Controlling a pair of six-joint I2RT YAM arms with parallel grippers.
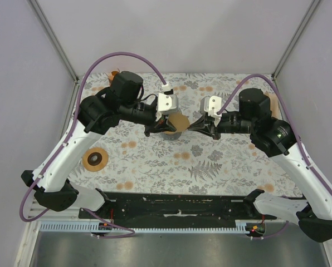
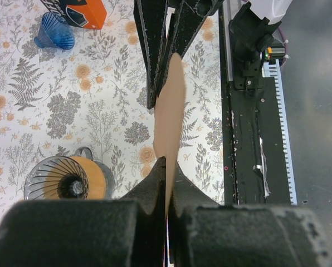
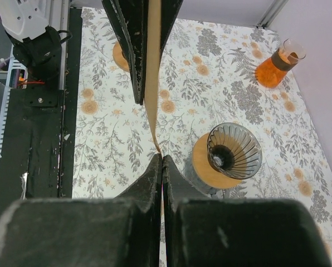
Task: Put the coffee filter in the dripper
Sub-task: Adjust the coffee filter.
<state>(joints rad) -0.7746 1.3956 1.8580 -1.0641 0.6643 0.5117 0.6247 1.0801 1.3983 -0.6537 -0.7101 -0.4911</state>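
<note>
Though floral the tablecloth [image 1: 210, 167], walls [image 1: 182, 33] plain.

Overhead, the dripper [image 1: 167, 134] sat mostly buried under the coffee filter [image 1: 180, 122], with only a grey sliver peeking out at its seven o'clock. Left wrist view: the orange box [image 2: 79, 14] at eleven o'clock was clipped by the top edge, its print unreadable.
</note>
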